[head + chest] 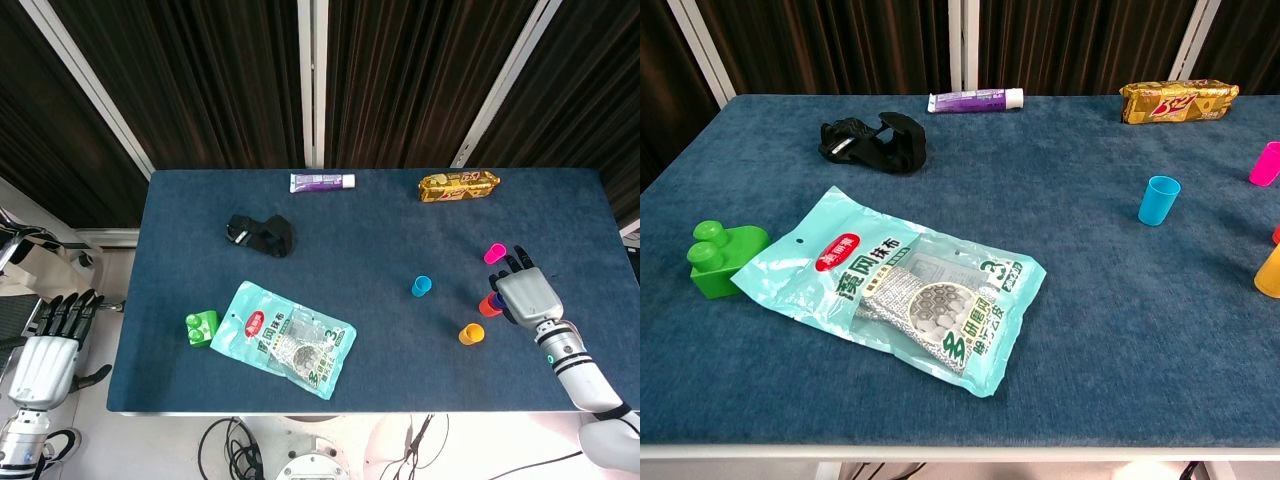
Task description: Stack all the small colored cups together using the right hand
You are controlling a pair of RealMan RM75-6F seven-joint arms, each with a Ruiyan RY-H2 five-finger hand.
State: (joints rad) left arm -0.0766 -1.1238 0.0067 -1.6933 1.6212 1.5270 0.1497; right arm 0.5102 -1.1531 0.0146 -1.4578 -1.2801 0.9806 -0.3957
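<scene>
Teal plastic wraps the nearest item, a cleaning-cloth packet [908, 291] lying flat toward the front of the blue felt table [380, 230], with a green toy brick [722, 257] touching its left corner. Off the table's front left, the left hand [45, 355] hangs with its fingers straight and apart, holding nothing. At the right, an orange cup [471, 334] stands nearest the front; just behind it the right hand [522, 293] sits over a red-orange cup [489, 305], fingers pointing away from the robot, though whether it actually grips that cup I cannot tell. A cyan cup [421, 287] stands apart to the left, and a magenta cup [494, 254] lies beside the fingertips. Farther back rests a black strap bundle [262, 235]; along the far edge lie a purple toothpaste tube [322, 182] and a gold snack packet [459, 186].
</scene>
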